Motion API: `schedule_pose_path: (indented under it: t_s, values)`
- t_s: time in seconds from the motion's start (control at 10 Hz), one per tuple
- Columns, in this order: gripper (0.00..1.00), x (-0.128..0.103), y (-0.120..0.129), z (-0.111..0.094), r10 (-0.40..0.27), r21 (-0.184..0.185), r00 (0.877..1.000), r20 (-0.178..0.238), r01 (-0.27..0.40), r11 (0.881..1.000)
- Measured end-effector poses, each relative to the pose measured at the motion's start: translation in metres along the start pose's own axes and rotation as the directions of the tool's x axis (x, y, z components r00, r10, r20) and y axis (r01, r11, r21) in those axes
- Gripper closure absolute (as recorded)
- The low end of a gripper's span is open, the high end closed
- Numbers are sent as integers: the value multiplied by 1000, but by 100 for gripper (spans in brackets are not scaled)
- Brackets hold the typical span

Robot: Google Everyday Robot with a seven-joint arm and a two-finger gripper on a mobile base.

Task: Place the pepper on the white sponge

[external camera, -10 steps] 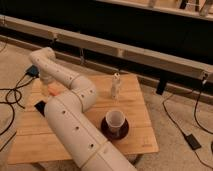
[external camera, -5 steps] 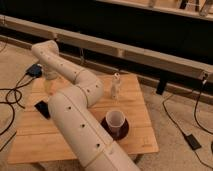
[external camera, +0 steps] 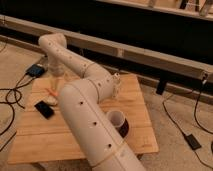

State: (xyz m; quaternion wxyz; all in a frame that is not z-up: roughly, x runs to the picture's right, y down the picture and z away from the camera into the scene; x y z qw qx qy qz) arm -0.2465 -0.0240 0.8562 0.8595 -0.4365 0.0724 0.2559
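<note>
The pepper (external camera: 50, 93) lies on the table (external camera: 135, 135) just below the claw (external camera: 56, 80), on its near side; whether the claw is wide, narrow or gripping it cannot be told. Since a second ago the arm's bend above the claw has risen. A cup (external camera: 116, 120) stands well right of the claw, its contents unclear.

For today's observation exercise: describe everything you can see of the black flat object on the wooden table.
The black flat object is a thin, dark, matte rectangle lying flat near the wooden table's left edge, turned diagonally to the planks. Nothing rests on it. The orange pepper lies just behind it, apart. The gripper is above the pepper, not touching the object.
</note>
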Motion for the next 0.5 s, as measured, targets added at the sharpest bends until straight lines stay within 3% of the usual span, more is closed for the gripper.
schedule_pose_path:
  t_s: [0.5]
  values:
    - [29, 2, -2, -2, 8, 0, 1000, 9, -8, 1000]
